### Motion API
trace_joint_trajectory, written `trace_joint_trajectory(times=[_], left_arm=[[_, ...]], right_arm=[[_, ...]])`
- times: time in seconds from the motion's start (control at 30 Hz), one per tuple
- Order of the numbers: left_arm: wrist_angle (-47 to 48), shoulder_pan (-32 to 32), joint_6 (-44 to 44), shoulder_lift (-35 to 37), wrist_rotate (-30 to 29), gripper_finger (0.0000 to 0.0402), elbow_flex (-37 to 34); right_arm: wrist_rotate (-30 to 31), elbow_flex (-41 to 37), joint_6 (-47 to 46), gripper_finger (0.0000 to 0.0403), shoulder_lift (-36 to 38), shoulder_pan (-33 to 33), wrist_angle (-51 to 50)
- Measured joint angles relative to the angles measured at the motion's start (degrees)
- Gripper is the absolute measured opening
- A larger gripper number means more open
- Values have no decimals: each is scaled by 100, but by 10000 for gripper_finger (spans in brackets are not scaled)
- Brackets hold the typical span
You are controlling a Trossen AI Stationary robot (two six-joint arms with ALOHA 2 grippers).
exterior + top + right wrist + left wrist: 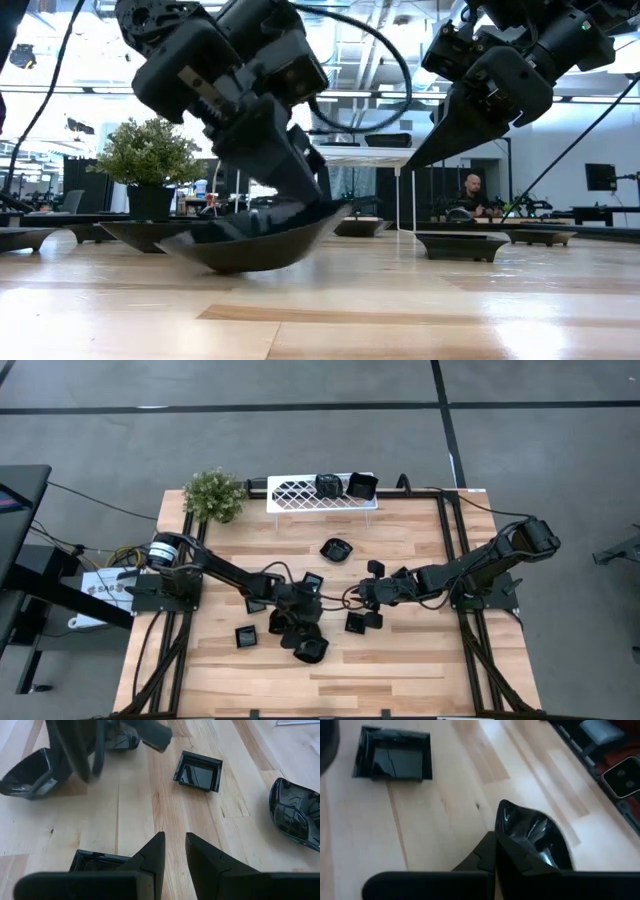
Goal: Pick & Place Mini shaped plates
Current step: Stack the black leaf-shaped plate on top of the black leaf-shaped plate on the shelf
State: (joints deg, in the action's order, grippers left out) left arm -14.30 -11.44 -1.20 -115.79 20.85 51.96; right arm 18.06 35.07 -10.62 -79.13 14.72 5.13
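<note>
Small glossy black plates lie scattered on the wooden table (420, 680). My left gripper (300, 632) is shut on a wavy-rimmed one (535, 837), also seen in the low view (255, 245). Square plates rest flat nearby (392, 760) (198, 770) (246, 636). A rounded plate (337, 548) sits farther back. Two more plates (327, 485) (361, 486) sit on the white lattice rack (295, 493). My right gripper (175, 842) hovers open above bare wood at mid-table, nothing between its fingers; a square plate (95, 862) lies just beside one finger. My left gripper pinches the wavy-rimmed plate by its rim (502, 827). One finger (480, 857) shows on the outer side, and the other on the inner side. The fingers slant down from the table's left. The plate sits tilted below them; I cannot tell whether its low side (215, 262) touches the table.
A potted plant (214, 494) stands at the far left corner beside the rack. Black frame rails (455, 560) run along both table sides. Cables (335, 595) hang between the two grippers. Bare wood lies along the near edge.
</note>
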Motion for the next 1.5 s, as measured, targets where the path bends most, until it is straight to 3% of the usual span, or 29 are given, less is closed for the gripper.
trace_joint_trajectory(times=[0.47,0.83,1.1,1.5], left_arm=[[-34,-11,-159,1537,-1202,6,-556],[-674,217,-83,2597,-3067,6,-828],[-861,779,197,2726,-4170,6,-824],[-849,1161,642,2207,-4344,6,-879]], right_arm=[[94,-2,85,71,0,-25,68],[1139,0,97,71,0,-256,357],[1204,0,-499,71,0,-552,504],[1358,14,-889,71,83,-767,802]])
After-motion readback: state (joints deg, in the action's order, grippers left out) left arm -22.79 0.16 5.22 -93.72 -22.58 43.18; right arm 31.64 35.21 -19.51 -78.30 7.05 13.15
